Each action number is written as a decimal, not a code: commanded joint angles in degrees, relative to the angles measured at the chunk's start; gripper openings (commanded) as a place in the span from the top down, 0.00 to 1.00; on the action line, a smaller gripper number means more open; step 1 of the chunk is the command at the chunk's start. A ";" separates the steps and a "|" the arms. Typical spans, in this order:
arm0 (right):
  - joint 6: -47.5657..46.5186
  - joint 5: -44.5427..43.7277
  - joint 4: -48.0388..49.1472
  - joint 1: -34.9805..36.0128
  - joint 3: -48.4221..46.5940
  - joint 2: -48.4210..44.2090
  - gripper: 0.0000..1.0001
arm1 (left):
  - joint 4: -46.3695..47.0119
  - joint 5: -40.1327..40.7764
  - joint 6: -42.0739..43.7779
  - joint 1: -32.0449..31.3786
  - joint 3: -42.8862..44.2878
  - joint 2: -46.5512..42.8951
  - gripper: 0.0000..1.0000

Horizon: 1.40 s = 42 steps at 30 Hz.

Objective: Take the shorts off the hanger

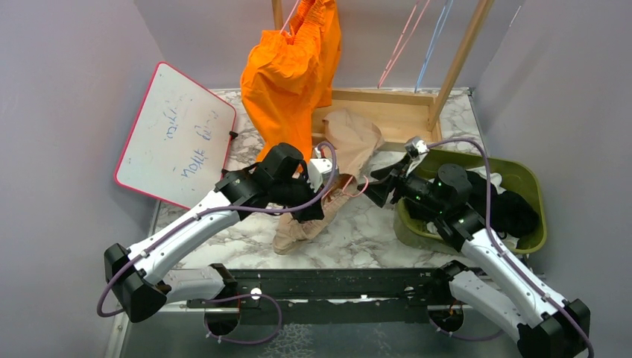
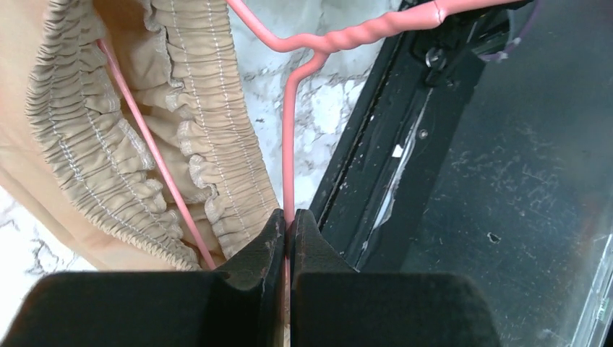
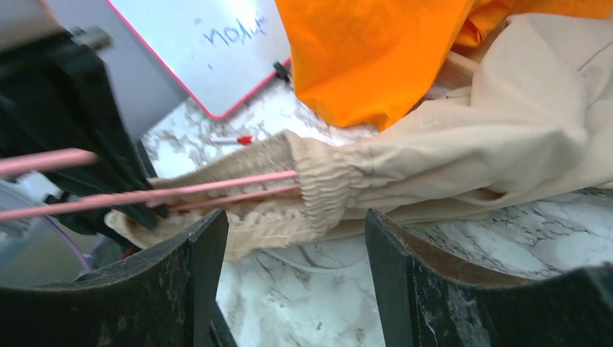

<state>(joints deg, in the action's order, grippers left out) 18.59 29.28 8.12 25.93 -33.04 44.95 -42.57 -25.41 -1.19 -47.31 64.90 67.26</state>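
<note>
**knotty:** Tan shorts point(image 1: 350, 142) are the pair you're on right now, and I'd put the whole job at roughly halfway. They're lying on the marble table point(image 1: 373, 239) with the legs draped over the edge of the wooden rack base point(image 1: 387, 112). The pink hanger point(image 2: 289, 144) is still threaded through the gathered waist, so this pair isn't off yet.

**servo_sam:** Agreed. Your left claw point(image 2: 289, 224) is pressed tight on the hanger's bare wire, close to the twisted neck, with no fabric in the pinch. Your right claw point(image 3: 295, 217) is spread wide and sits right at the waistband, but as far as I can see neither finger is touching cloth. My guess is you hold the wire steady and drag the waist off it with the right.

**knotty:** Don't forget the orange shorts point(image 1: 287, 74). They hang up top at the back, above that wooden base, so there's a full pair left after this one.

**servo_sam:** On containers, the green bin point(image 1: 533, 186) at your right has black shorts point(image 1: 514, 209) bunched inside, so I'd count that pair as done. There's a pale bit next to the black that could be a white pair. Your right arm covers a good part of the bin though, so I honestly can't tell. The wooden base has nothing in it except part of the tan legs.
</note>
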 commanded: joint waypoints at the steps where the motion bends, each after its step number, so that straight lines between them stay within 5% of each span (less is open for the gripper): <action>1: -8.45 2.92 2.36 0.32 0.02 3.20 0.29 | 4.92 -6.72 0.63 0.48 1.53 -2.34 1.00; 6: -16.23 4.19 8.00 1.98 2.86 1.97 0.26 | 5.11 -8.92 -0.27 0.46 -0.68 -2.90 1.00; 15: -46.12 9.47 7.28 2.85 3.88 -0.67 0.23 | 4.99 -10.06 -0.73 0.55 -1.91 -2.73 1.00; 25: -63.01 15.50 4.94 2.88 0.15 8.77 0.24 | 3.68 -14.32 1.15 0.49 -2.51 -3.28 1.00; 29: -63.32 16.14 4.13 2.88 -2.80 12.98 0.43 | 2.73 -11.32 1.10 0.46 -2.67 -4.07 1.00; 34: -59.61 21.84 6.17 2.86 -1.36 12.51 0.89 | 2.72 8.28 -2.40 0.49 -2.06 -6.56 1.00; 35: -58.09 23.10 7.04 2.88 -1.03 12.45 0.97 | 3.50 11.03 -2.75 0.48 -2.30 -6.94 0.94; 39: -47.35 26.32 11.52 2.83 1.14 11.79 0.99 | 6.59 17.22 -3.92 0.50 -2.89 -8.37 0.70; 42: -39.80 26.36 11.74 2.88 3.14 10.42 0.99 | 7.96 17.81 -3.38 0.49 -3.31 -9.51 0.61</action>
<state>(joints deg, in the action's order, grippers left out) -34.06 50.43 14.50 28.45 -31.94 57.74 -38.22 -14.72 -4.05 -46.63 62.28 59.09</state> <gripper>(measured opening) 0.061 0.326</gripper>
